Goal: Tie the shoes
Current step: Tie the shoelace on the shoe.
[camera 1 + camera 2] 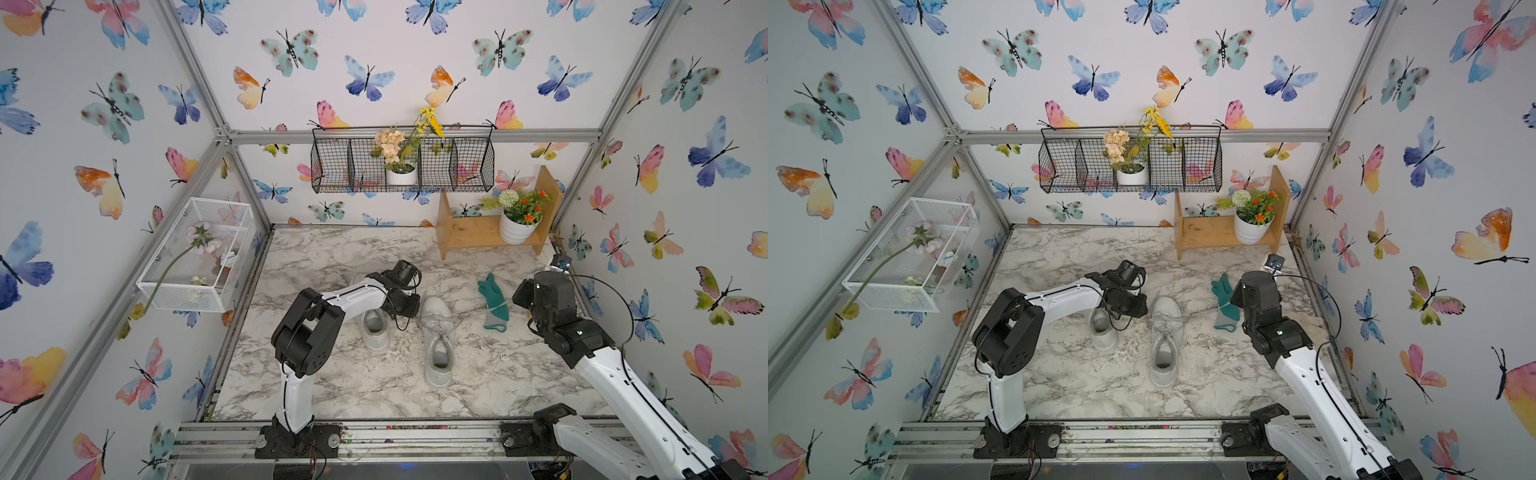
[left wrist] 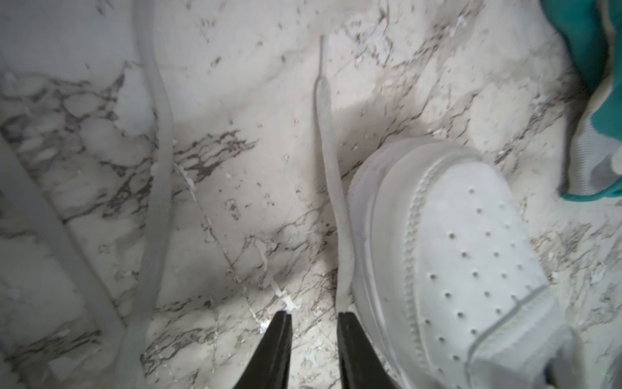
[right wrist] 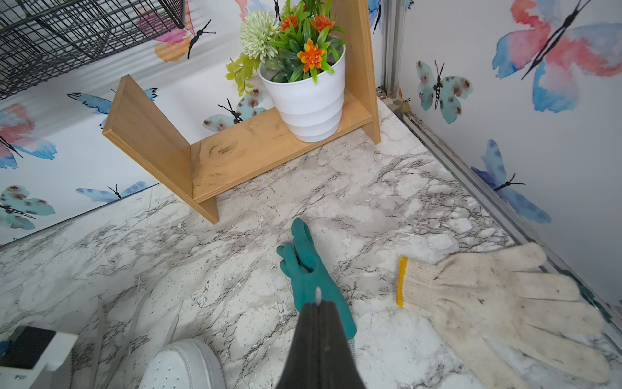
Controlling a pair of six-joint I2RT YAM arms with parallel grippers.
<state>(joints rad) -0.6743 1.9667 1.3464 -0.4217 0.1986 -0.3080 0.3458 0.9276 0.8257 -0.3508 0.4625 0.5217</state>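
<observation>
1. Marble-patterned tabletop (image 1: 332,257) in a butterfly-papered booth carries the shoes. The right shoe (image 1: 436,345) points its toe at the back wall, and the left shoe (image 1: 376,332) sits just to its left, partly under the left arm.
2. A teal glove (image 1: 492,303) lies to the right of the right shoe, near its toe. It is no part of the job.
3. The right claw (image 3: 318,304) is pinched tight above that glove. A pale spot shows at its fingertips, but no lace runs to it, so it grips nothing.
4. The left claw (image 2: 314,316) hangs low just left of the right shoe's toe, jaws apart with bare tabletop between them. The free lace (image 2: 328,161) runs along the toe's left side and meets the tip of one finger, not the gap.
5. The step in hand, as I judge it, is catching this free lace. The claw should shift slightly toward the right shoe, so the lace sits between both fingers, and go low enough to trap the flat lace before pinching.
6. Pinching from here may close on nothing or nudge the toe. The right claw has no lace to pull.
</observation>
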